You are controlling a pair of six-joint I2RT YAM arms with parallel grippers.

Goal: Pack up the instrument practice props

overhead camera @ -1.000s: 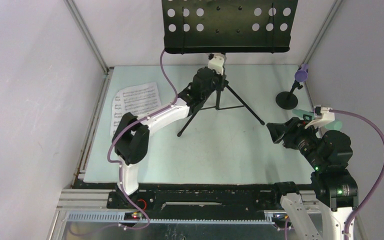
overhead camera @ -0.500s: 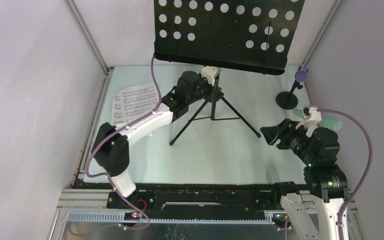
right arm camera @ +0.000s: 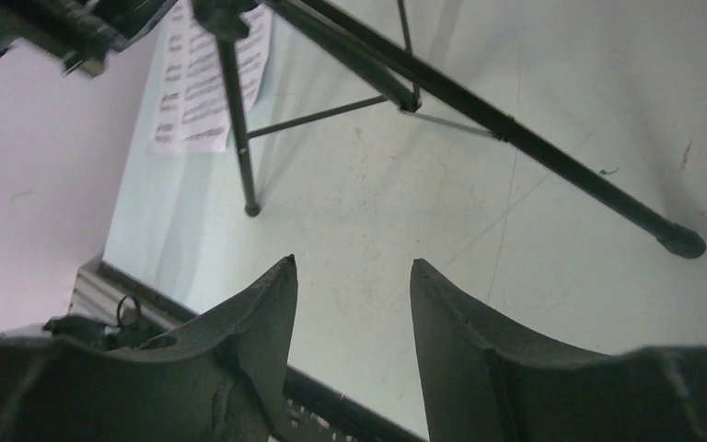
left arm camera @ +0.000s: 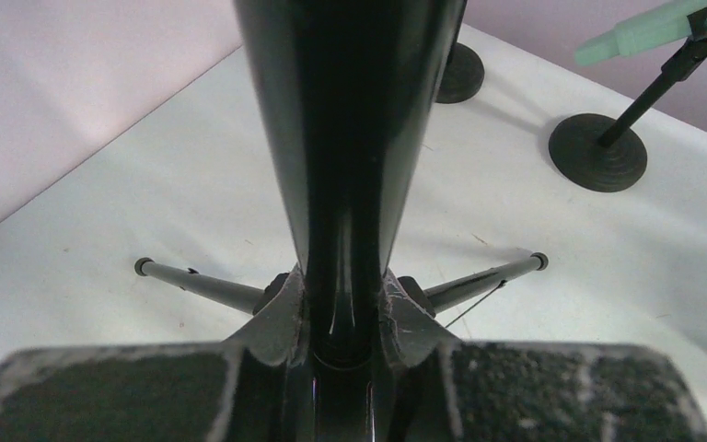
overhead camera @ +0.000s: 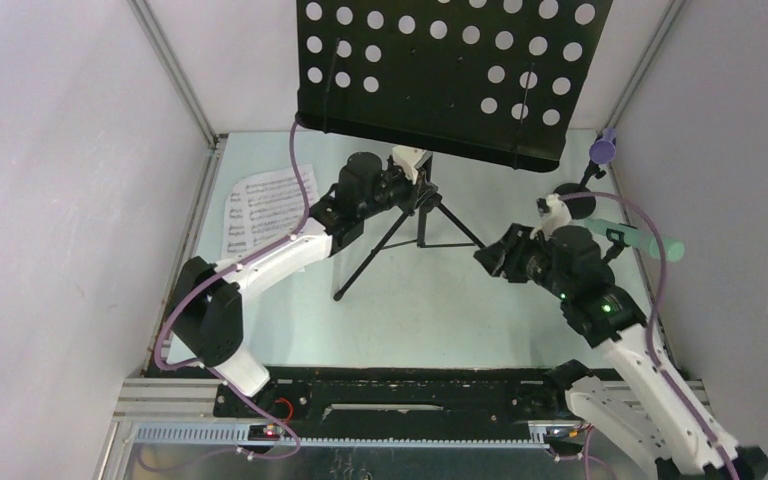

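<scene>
**Pale table (overhead camera: 440, 310) — music rack (overhead camera: 450, 70) gripped at its pole**

Left arm reaches forward; left gripper (left arm camera: 345, 318) is clamped on the tilted rack's pole, just above the legs. Right gripper (right arm camera: 352, 272) hovers beside one leg, fingers apart — holding nothing. The plate's top is cut off; the left arm partly hides the sheet-music pages (overhead camera: 260, 205).

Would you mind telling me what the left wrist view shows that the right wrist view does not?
Only the left wrist view: the left pincer shut on the music rack, the mint-green microphone and two round-based holders. Only the right wrist view: the open right pincer and the sheet music. Both: the rack's tripod legs and the table.
</scene>
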